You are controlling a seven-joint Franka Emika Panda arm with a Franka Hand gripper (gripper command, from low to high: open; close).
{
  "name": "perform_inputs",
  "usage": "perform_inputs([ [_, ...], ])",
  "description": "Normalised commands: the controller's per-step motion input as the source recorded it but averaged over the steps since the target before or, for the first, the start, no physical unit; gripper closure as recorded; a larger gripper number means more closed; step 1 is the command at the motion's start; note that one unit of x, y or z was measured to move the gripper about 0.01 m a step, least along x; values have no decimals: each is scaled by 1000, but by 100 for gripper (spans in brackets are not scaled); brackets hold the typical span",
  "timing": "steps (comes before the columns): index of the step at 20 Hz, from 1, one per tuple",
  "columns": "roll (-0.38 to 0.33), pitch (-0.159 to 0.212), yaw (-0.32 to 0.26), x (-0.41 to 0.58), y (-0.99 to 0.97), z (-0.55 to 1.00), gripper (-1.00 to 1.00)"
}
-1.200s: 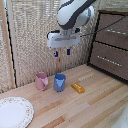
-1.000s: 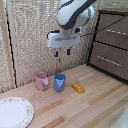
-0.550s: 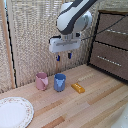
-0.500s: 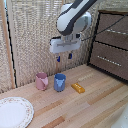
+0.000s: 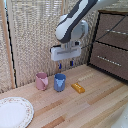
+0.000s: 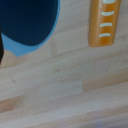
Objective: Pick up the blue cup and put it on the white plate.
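The blue cup (image 5: 59,82) stands upright on the wooden table, between a pink cup and an orange block. My gripper (image 5: 65,65) hangs just above it, a little toward the exterior view's right, open with nothing between its dark fingers. In the wrist view the blue cup (image 6: 27,22) fills one corner, seen from above with its dark inside showing. The white plate (image 5: 14,112), with a speckled rim, lies at the exterior view's lower left, well away from the cup and the gripper.
A pink cup (image 5: 41,81) stands close beside the blue cup. An orange block (image 5: 77,88) lies on its other side, and the wrist view shows the orange block (image 6: 103,20) too. A dark drawer cabinet (image 5: 111,45) stands at the exterior view's right. A woven screen stands behind.
The arm has come down, bringing the gripper lower and closer to the blue cup. The cups, block and plate have not moved.
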Motion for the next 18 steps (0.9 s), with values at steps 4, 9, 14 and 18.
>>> perform_inputs([
  [4, -65, -47, 26, 157, 0, -526, -100],
  [9, -47, -45, 39, 46, 0, -483, -100],
  [14, -27, -3, 40, -51, 0, -229, 100],
  [18, 0, 1, 0, -57, 0, -10, 100],
])
